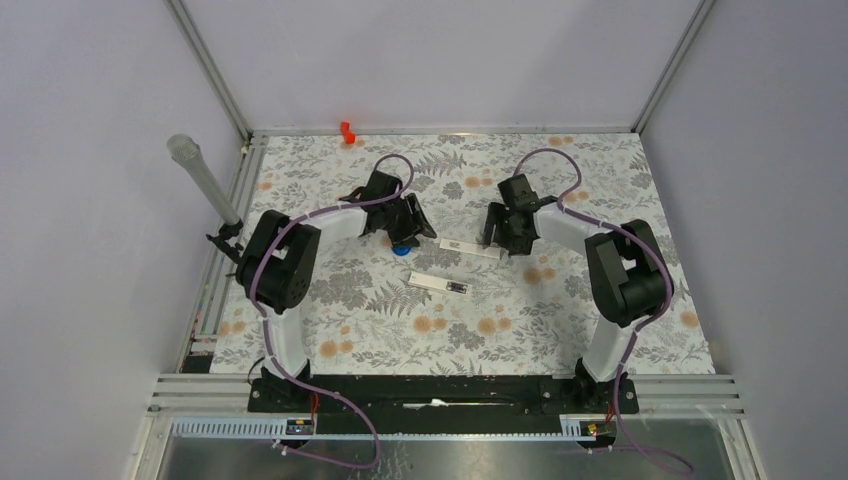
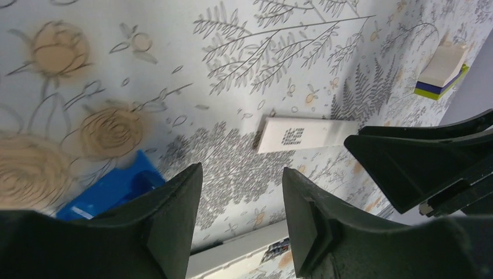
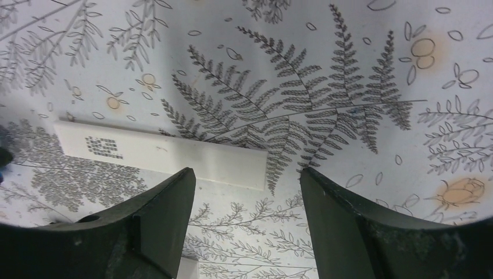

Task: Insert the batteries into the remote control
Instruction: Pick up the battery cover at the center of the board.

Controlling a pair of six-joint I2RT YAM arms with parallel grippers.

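Observation:
The white remote control (image 1: 436, 283) lies mid-table with its dark recess (image 1: 458, 288) at the right end. Its edge shows at the bottom of the left wrist view (image 2: 238, 256). No loose batteries show in any view, and I cannot tell what the recess holds. A thin white cover strip (image 1: 468, 247) with a printed code lies beyond the remote; it also shows in the wrist views (image 2: 302, 135) (image 3: 163, 152). My left gripper (image 1: 415, 232) (image 2: 241, 171) is open and empty, beside a blue blob (image 1: 402, 249) (image 2: 110, 189). My right gripper (image 1: 497, 240) (image 3: 247, 172) is open and empty, over the strip's right end.
A small orange object (image 1: 347, 131) sits at the table's back edge. A grey cylinder (image 1: 203, 178) leans at the left frame. A white, blue and yellow block (image 2: 443, 70) shows far off in the left wrist view. The right gripper's fingers (image 2: 418, 163) are close by.

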